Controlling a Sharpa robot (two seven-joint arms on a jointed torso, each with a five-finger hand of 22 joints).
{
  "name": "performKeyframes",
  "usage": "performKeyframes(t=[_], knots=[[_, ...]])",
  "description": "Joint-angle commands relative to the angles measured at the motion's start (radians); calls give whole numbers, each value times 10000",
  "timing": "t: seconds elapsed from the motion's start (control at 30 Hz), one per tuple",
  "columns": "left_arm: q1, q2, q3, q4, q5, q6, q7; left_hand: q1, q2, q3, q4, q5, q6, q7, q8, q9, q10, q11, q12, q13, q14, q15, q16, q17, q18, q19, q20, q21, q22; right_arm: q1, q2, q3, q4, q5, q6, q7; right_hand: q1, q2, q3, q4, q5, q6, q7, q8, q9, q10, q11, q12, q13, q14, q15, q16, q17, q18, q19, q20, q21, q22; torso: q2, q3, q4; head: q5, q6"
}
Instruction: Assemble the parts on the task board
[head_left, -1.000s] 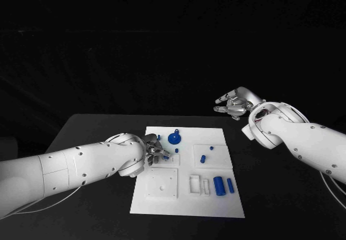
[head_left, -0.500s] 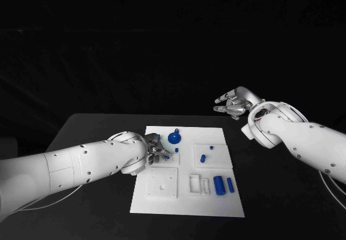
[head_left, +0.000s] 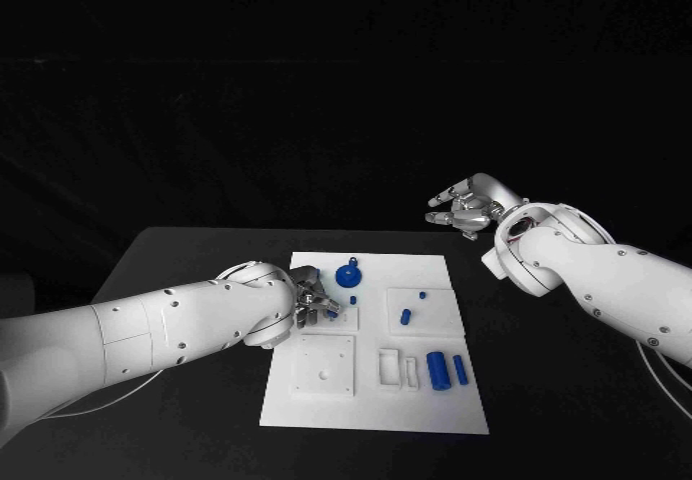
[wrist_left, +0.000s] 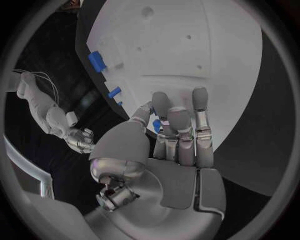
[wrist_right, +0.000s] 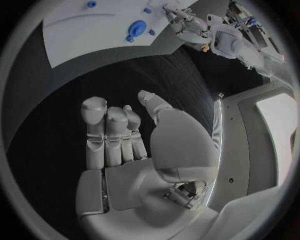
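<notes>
- Head view: the task board (head_left: 433, 405) lies on the black desk (head_left: 188, 260). I use the round blue part (head_left: 348, 275) near the board's far edge as my landmark.
- Left hand (head_left: 317, 303) sits over the board just nearer the robot than the round blue part, on that part's left side. A small blue piece (head_left: 333, 314) shows at its fingertips.
- Left wrist view: the fingers (wrist_left: 178, 131) lie close together, stretched toward the board, with a bit of blue (wrist_left: 156, 126) showing between thumb and fingers. It looks like a pinch on that piece, but contact is partly hidden; I cannot tell for certain.
- Right hand (head_left: 462, 209) hangs beyond the board's far right corner, well apart from the round blue part. Right wrist view: fingers (wrist_right: 109, 132) extended and close together, only the thumb apart, nothing in them.
- Other parts: a short blue peg (head_left: 405, 318) and a tiny one (head_left: 423, 296) sit to the right of the landmark; a thick blue cylinder (head_left: 436, 370) and a thin one (head_left: 460, 371) lie well nearer the robot, beside white slots (head_left: 391, 367).
- Judgement: the step in hand is a fine pick or seating of the small piece. Keep the wrist steady, hold the piece upright over its hole, press straight down, and avoid nudging the round blue part.
</notes>
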Motion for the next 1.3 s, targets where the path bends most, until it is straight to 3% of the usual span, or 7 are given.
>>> performKeyframes(t=[0.03, 0.3, 0.53, 1.3], knots=[[3, 21, 3, 14, -187, 159, -45, 224, 200, 278, -201, 2, 2226, -1263, 26, 1133, 323, -192, -16, -13, 6, -68, 41, -13, 56, 26, 3, -21, 10, 1, 4, 5, 2, 21, 179, 27, -75, 21, 3, 40, 46, 29, -12, -57, -14, -13, -39, 24, -4, 37, 13, 12, 7, 147, 537, 33, 46, 785, -2, -3, 2, -4, -19], [2, -13, 3, 71, -294, 246, -83, 249, 182, 279, -200, -5, 2225, -1263, 34, 1135, 323, -193, -13, -23, 6, -67, 43, -23, 76, 61, 16, -102, 96, 1, 0, 5, -1, 37, 260, 19, -68, 3, 79, 35, 429, 10, -6, -59, -16, -18, -45, 31, 7, 38, 7, 31, 29, 159, 538, 29, 56, 789, 0, -4, 9, -5, -33], [2, -43, 2, 95, -353, 357, -117, 260, 177, 283, -212, -1, 2221, -1262, 33, 1135, 323, -191, -13, -26, 6, -67, 43, -26, 72, 68, 14, -128, 121, 1, 8, 4, -4, 38, 276, 12, -95, 0, 81, 47, 402, 15, -11, -57, -14, -12, -47, 37, 11, 38, 9, 27, 27, 161, 538, 31, 51, 787, 5, -9, -1, 47, -18], [0, -43, 2, 83, -437, 636, -182, 294, 159, 253, -226, -91, 2204, -1250, 25, 1110, 323, -175, -42, -51, -24, -52, 22, -46, 76, 90, 35, -272, 237, 1, 50, 4, -2, 39, 278, 8, -100, 7, 78, 53, 381, 21, -10, -56, -14, -13, -44, 36, 10, 40, 7, 34, 34, 162, 539, 30, 61, 788, 2, -4, 4, 22, -71]])
